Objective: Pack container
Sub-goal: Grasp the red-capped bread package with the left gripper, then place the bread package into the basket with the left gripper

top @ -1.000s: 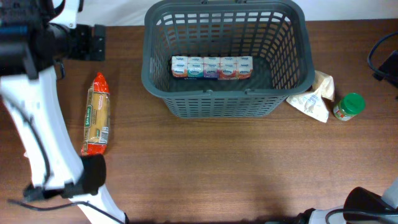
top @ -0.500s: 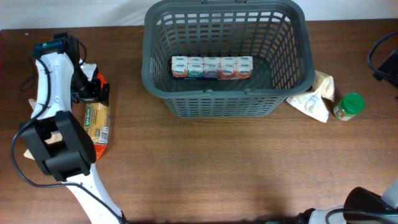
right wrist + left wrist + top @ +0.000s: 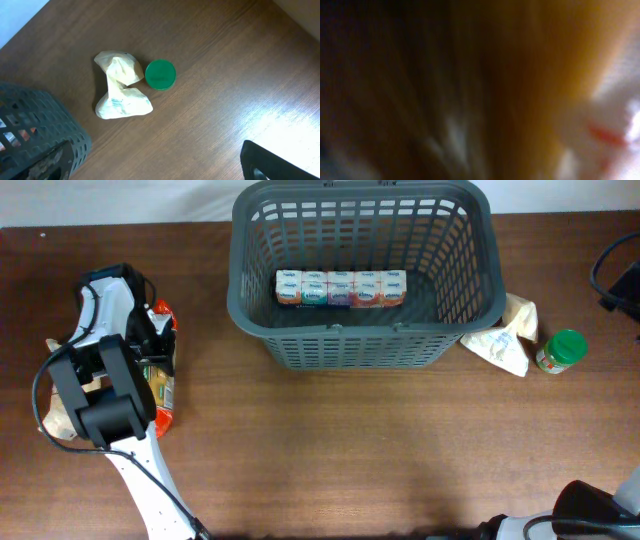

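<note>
The container (image 3: pixel 258 330) is a large dark grey slotted basket at the back centre of the table, with a row of small boxes (image 3: pixel 341 288) on its base. At the left lies a long orange and yellow packet (image 3: pixel 162 398). My left gripper (image 3: pixel 155 345) is down on the packet's upper half, and the arm hides its fingers. The left wrist view is only an orange-brown blur. My right gripper (image 3: pixel 160 170) hangs open over bare table, with nothing between its fingers. The container's corner (image 3: pixel 45 135) shows at the lower left of the right wrist view.
A crumpled beige bag (image 3: pixel 500 340) and a green-lidded jar (image 3: pixel 560 352) sit right of the container; both also appear in the right wrist view, the bag (image 3: pixel 121 87) beside the lid (image 3: pixel 160 74). A dark cable (image 3: pixel 612 265) lies at the right edge.
My left arm has swung from the table's back left corner down onto the orange packet. The right arm, the container and the other objects have not moved.
</note>
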`<state>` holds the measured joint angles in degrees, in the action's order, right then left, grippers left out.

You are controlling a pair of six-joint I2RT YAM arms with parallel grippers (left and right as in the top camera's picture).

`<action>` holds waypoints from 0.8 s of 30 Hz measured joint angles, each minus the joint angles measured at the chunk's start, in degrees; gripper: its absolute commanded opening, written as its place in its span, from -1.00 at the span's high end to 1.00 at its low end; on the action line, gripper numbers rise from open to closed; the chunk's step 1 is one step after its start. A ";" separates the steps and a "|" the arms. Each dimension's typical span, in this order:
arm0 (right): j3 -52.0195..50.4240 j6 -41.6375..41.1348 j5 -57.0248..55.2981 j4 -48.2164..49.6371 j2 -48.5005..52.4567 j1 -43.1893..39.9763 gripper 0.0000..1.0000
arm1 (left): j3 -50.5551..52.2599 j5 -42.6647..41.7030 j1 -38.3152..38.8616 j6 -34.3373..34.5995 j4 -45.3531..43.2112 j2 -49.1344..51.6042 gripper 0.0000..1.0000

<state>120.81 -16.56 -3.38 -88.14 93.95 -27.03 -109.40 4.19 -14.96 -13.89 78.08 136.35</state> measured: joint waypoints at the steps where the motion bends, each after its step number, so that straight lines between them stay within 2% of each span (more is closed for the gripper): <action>1: 0.00 0.02 0.00 0.02 0.02 0.00 -0.97 | -0.66 -0.31 -0.15 0.24 0.81 -0.50 0.97; 5: 0.00 0.00 0.00 -0.22 0.02 0.00 -0.97 | -2.60 -1.53 -0.22 1.53 3.56 -0.46 0.97; 7: 0.00 -0.02 0.00 -0.61 0.02 0.00 -0.97 | -6.58 -2.47 -0.22 2.05 8.33 1.20 0.96; 9: 0.00 0.00 0.00 -0.83 0.02 0.00 -0.97 | -13.99 -3.08 -0.15 2.36 15.63 3.65 0.97; 11: 0.00 0.02 0.00 -0.87 0.02 0.00 -0.97 | -20.04 -3.39 -0.04 2.56 18.38 4.52 0.96; 17: 0.00 -0.02 0.00 -1.05 0.02 0.00 -0.97 | -42.73 -6.75 1.99 2.69 17.20 2.86 0.96; 20: 0.00 0.00 0.00 -1.05 0.02 0.00 -0.98 | -52.26 -7.28 5.62 -0.39 15.85 -0.28 0.96; 24: 0.00 0.04 0.00 -1.07 0.02 0.00 -0.97 | -63.08 -7.52 13.57 -10.23 13.53 -5.40 0.97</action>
<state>120.81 -16.51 -3.38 -89.21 93.97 -27.03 -172.48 -3.33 -1.39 -24.12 91.61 130.96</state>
